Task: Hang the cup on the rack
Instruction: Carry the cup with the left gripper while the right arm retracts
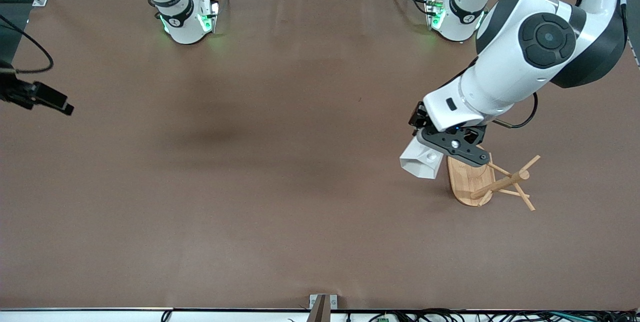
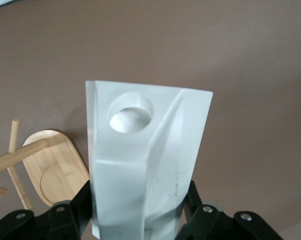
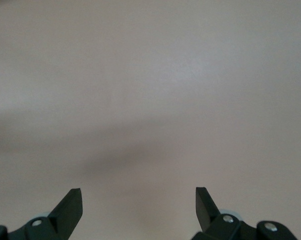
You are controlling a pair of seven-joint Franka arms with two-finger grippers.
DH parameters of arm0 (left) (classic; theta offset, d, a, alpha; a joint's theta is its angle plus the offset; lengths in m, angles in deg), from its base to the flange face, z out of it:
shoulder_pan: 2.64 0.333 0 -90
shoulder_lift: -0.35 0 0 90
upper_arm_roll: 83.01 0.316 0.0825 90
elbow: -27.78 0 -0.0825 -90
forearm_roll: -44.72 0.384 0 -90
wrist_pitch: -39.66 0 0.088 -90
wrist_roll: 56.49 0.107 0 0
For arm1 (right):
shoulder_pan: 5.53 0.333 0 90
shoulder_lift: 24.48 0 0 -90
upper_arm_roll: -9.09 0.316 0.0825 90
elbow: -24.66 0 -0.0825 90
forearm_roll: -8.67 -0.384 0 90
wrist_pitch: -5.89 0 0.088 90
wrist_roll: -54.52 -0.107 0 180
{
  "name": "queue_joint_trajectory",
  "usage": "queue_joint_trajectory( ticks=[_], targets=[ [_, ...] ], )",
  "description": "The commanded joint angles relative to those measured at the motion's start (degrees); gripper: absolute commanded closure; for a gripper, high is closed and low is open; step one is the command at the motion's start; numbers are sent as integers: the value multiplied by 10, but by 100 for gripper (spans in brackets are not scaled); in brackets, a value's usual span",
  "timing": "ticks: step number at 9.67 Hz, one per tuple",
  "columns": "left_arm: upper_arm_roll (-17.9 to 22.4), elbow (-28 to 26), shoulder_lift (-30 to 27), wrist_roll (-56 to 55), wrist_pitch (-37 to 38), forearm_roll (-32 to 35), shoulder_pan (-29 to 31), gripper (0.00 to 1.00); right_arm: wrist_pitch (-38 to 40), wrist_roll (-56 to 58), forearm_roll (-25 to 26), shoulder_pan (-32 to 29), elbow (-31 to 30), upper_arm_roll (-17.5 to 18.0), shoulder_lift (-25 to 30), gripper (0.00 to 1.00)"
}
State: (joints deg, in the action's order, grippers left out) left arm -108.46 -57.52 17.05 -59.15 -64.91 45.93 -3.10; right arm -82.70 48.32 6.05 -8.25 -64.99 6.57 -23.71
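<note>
The left gripper (image 1: 452, 148) hung in the air over the edge of the rack's base, toward the left arm's end of the table, its two black fingers (image 2: 70, 212) clamped on the small white faceted cup (image 1: 422, 161). The cup was off the table and tilted, its angular body sticking out from the gripper toward the middle of the table. In the left wrist view the cup (image 2: 143, 160) filled the centre, with the round hole in its flat handle tab facing the camera, and the fingers pressed against its two sides.

The light bamboo mug rack (image 1: 480, 181) stood on the brown table (image 1: 250, 162), just beside the held cup, on the side nearer the left arm's end of the table. Its oval flat base (image 2: 58, 172) sat flat on the surface, and thin angled pegs (image 1: 525, 167) spread from the round central post. None of the pegs passed through the cup's hole; cup and pegs were apart.

The right gripper (image 1: 55, 103) moved over the right arm's end of the table. In the right wrist view its black fingertips (image 3: 70, 205) stood wide apart with only bare table between them.
</note>
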Motion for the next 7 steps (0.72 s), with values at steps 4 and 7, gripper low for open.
queue_joint_trajectory(
  ticks=[4, 7],
  targets=[
    [51, -248, -122, 42, -100, -50, 34, 99, 57, 2, 18, -4, 54, -11, 5, 0],
    [78, -275, -120, 105, -114, -50, 36, 99, 62, 27, 20, -6, 54, -11, 4, 0]
  ],
)
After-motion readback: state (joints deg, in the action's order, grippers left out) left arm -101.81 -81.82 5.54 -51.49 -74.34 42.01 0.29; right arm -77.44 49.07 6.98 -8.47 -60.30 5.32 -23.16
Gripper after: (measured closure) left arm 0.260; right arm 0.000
